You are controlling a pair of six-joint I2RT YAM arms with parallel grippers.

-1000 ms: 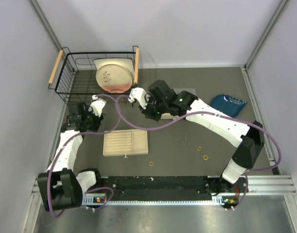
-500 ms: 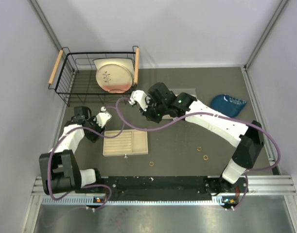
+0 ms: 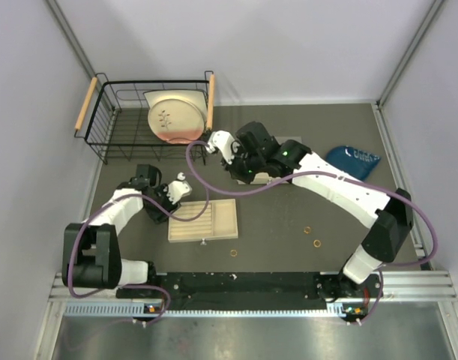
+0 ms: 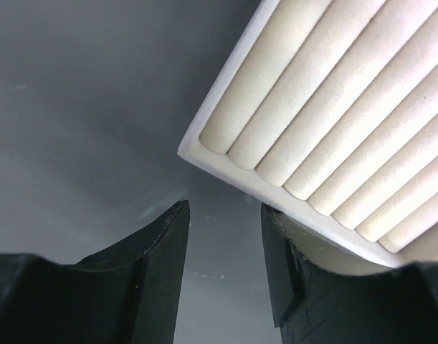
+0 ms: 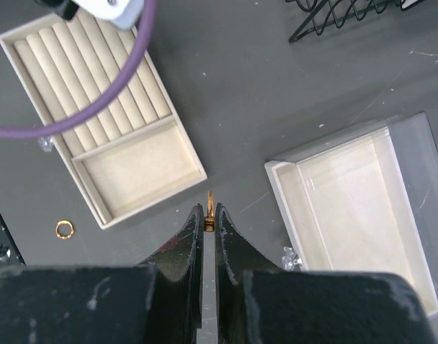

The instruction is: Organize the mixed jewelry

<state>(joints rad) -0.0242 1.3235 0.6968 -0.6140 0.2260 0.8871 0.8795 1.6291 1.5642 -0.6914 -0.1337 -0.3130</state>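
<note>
Ring (image 5: 209,208) pinched between right fingers (image 5: 186,247). Tray (image 3: 214,225) just slid right, skewed; left fingers (image 4: 161,244), spread, now at its corner. Likely lining tray up for ring drop.

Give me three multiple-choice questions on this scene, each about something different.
1. Where is the plate? A. in the wire basket; B. on the floor; C. held by an arm.
2. How many loose gold rings lie on the table in the top view? A. one; B. three; C. six.
3. What are the right arm's fingers doing? A. standing wide apart; B. pinching a small gold ring; C. holding the plate.
Answers: 1 A, it sits inside the wire frame; 2 B, three lie toward the front; 3 B, the ring shows between closed tips.
</note>
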